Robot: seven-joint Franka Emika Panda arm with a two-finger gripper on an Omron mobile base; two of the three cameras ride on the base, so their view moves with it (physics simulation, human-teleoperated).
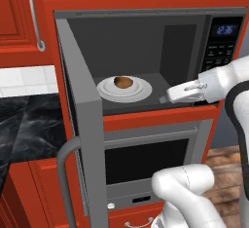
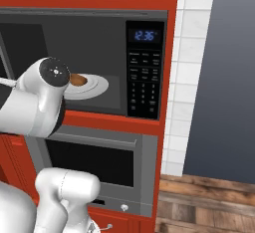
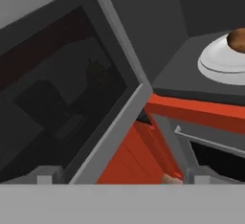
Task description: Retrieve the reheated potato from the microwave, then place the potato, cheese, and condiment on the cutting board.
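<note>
Grey microwave (image 1: 146, 51) is the landmark, door (image 1: 85, 124) swung open to its left. Left base view: potato (image 1: 123, 82) sits on a white plate (image 1: 109, 91) on the microwave floor, left of centre. Pincer (image 1: 174, 94) is at the front right of the opening, level with the plate, right of it and apart from the potato, pointing left into the cavity. Fingers read as pale blurs; nothing between them. Keypad (image 1: 220, 51) and blue display (image 1: 226, 29) on the microwave's right. Grey oven (image 1: 146, 163) directly below the microwave, red cabinets (image 1: 24, 17) to the left, dark marble bench (image 1: 29, 124) lower left.

Right base view: white arm (image 2: 42, 97) covers the left part of the microwave (image 2: 99, 62) opening. Potato (image 2: 77, 80) peeks out just right of the arm, on the plate (image 2: 97, 85). Display (image 2: 144, 35) above keypad (image 2: 144, 85). White tile wall (image 2: 187, 77) right of the microwave.

Hand view: tilted. Two fingertips (image 3: 44, 177) at the bottom stand wide apart, holding nothing. Door (image 3: 62, 98) with dark window to the left. Plate (image 3: 222, 65) and an edge of potato (image 3: 238, 39) at upper right on the microwave floor. Red trim (image 3: 191, 110) below it.
</note>
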